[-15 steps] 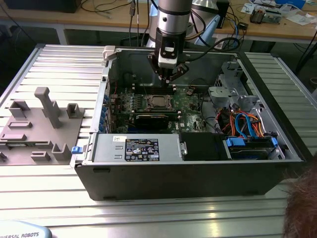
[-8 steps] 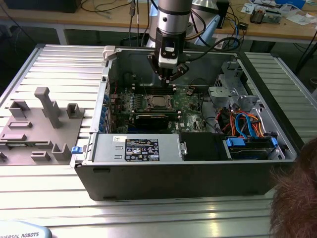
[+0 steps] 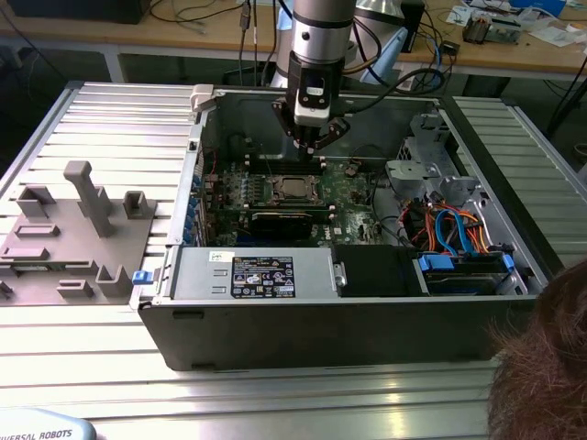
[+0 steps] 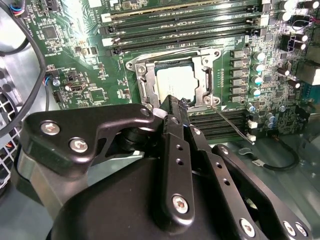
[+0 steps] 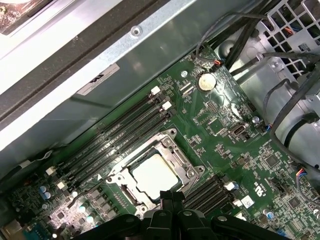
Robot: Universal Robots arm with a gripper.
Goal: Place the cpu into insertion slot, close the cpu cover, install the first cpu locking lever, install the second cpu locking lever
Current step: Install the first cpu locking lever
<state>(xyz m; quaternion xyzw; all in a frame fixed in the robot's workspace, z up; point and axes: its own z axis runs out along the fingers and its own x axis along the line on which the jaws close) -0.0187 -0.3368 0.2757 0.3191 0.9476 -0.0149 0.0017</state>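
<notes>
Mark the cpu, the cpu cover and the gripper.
cpu (image 5: 154,175): first wrist view, middle of its silver top.
cpu cover (image 4: 200,85): second wrist view, frame strip beside the window.
gripper (image 3: 312,139): exterior view, between the fingertips above the board.

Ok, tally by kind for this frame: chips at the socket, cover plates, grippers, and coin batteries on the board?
cpu: 1
cpu cover: 1
gripper: 1
coin battery: 1
Total: 4
</notes>
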